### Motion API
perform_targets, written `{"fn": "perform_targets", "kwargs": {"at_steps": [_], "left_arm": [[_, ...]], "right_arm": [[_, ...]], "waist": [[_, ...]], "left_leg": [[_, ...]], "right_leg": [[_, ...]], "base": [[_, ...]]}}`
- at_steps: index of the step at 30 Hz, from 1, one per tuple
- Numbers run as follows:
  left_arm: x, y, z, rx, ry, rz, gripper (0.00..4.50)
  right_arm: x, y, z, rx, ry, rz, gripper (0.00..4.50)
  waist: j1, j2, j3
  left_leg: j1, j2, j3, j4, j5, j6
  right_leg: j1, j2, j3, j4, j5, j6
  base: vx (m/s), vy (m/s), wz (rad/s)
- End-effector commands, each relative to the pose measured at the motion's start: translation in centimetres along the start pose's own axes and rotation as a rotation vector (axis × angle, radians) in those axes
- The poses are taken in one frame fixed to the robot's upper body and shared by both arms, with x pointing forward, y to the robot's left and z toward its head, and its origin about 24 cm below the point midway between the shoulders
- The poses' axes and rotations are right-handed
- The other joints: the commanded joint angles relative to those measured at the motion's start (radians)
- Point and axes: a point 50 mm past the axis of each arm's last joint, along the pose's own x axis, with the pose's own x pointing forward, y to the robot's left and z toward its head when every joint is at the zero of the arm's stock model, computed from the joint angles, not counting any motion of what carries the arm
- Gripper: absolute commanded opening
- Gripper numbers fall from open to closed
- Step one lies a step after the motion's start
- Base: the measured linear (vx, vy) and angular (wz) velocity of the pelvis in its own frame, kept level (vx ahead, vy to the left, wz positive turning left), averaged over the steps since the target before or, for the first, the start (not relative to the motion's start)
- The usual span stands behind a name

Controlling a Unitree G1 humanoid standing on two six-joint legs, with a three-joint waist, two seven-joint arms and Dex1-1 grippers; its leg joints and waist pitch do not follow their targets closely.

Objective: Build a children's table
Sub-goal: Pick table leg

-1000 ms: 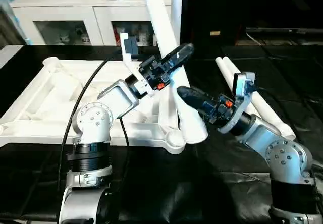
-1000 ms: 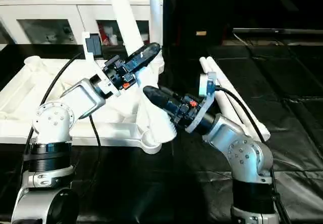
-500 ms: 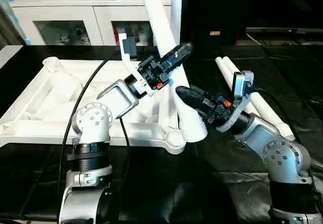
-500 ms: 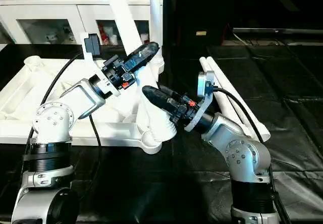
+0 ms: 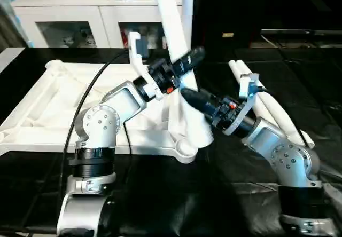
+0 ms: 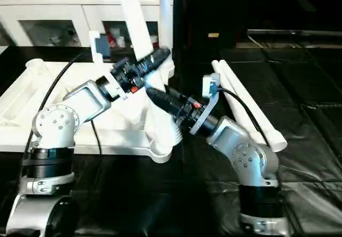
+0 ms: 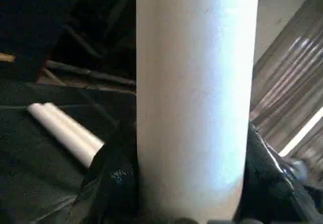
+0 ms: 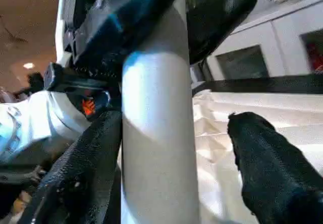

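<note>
Children's table top (image 5: 48, 103) lies ribbed side up on black floor; leg (image 5: 173, 45) tilted over near corner socket (image 5: 184, 149). We clamp leg high with left jaws (image 5: 184, 66); right jaws (image 8: 166, 148) straddle it, one finger off. Risk: tilted leg jams or skids past socket.

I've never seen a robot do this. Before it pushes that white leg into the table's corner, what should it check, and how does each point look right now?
1. Left gripper holding the leg: ok, its fingers sit on both sides of the tube in the left wrist view.
2. Right gripper holding the leg lower down: cannot tell; one finger touches, the other stands apart.
3. Leg's wide end over the near corner socket: ok, it sits right at it.
4. Leg upright: not ok, it leans.
5. Leg seated: cannot tell.
6. Spare legs out of the way: ok, beside the table top.
</note>
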Motion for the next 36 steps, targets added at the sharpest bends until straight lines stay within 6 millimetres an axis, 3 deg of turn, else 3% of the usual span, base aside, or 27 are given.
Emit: {"fn": "perform_targets", "kwargs": {"at_steps": [1, 6, 9, 15, 23, 28, 34, 36], "left_arm": [[0.2, -0.2, 0.9, 0.095, 0.014, 0.019, 1.85], [0.3, -0.3, 1.0, 0.163, 0.049, 0.029, 1.85], [0.4, -0.6, 1.1, 0.191, 0.063, 0.006, 1.85], [0.4, -1.5, 0.6, 0.234, 0.109, -0.073, 1.85], [0.6, -2.8, 0.5, 0.264, 0.133, -0.158, 1.85], [0.6, -3.6, 0.4, 0.261, 0.147, -0.229, 1.85], [0.4, -4.0, 0.1, 0.254, 0.175, -0.274, 1.85], [0.4, -4.1, 0.0, 0.252, 0.18, -0.281, 1.85]], "right_arm": [[-0.5, 0.1, 0.1, -0.014, 0.015, 0.025, 3.82], [-0.7, -0.2, 0.1, -0.042, 0.069, -0.017, 4.3], [-0.6, -0.4, -0.2, -0.091, 0.164, -0.014, 4.36], [-0.4, 0.3, -0.4, -0.072, 0.236, 0.13, 4.36], [-0.1, -0.4, -0.3, -0.047, 0.305, 0.156, 4.36], [-0.1, -0.3, -0.5, -0.029, 0.338, 0.195, 4.36], [-0.3, -0.2, -0.7, -0.02, 0.371, 0.244, 4.36], [-0.3, -0.2, -0.7, -0.021, 0.379, 0.253, 4.02]], "waist": [[0.001, -0.019, -0.071], [0.001, -0.021, -0.072], [0.001, -0.022, -0.071], [0.001, -0.023, -0.072], [0.002, -0.02, -0.072], [0.002, -0.021, -0.074], [0.002, -0.022, -0.073], [0.002, -0.023, -0.072]], "left_leg": [[0.0, 0.02, -0.003, -0.061, -0.062, 0.033], [-0.001, 0.02, -0.003, -0.06, -0.045, 0.039], [-0.002, 0.019, -0.002, -0.058, -0.043, 0.036], [-0.002, 0.022, -0.002, -0.056, -0.038, 0.059], [0.0, 0.022, -0.001, -0.056, -0.057, 0.047], [-0.001, 0.022, -0.001, -0.053, -0.043, 0.057], [0.0, 0.022, -0.001, -0.053, -0.059, 0.054], [-0.001, 0.021, -0.001, -0.053, -0.062, 0.053]], "right_leg": [[0.064, -0.053, 0.041, -0.07, -0.165, -0.14], [0.064, -0.053, 0.041, -0.067, -0.158, -0.157], [0.065, -0.054, 0.041, -0.067, -0.159, -0.159], [0.064, -0.054, 0.041, -0.062, -0.136, -0.182], [0.064, -0.055, 0.041, -0.063, -0.155, -0.192], [0.065, -0.053, 0.041, -0.058, -0.107, -0.21], [0.066, -0.054, 0.041, -0.06, -0.131, -0.21], [0.066, -0.054, 0.041, -0.062, -0.149, -0.205]], "base": [[0.0, 0.0, 0.0], [0.0, 0.0, 0.0], [0.0, 0.0, 0.0], [0.0, 0.0, 0.0], [0.0, 0.0, 0.0], [0.0, 0.0, 0.0], [0.0, 0.0, 0.0], [0.0, 0.0, 0.0]]}}
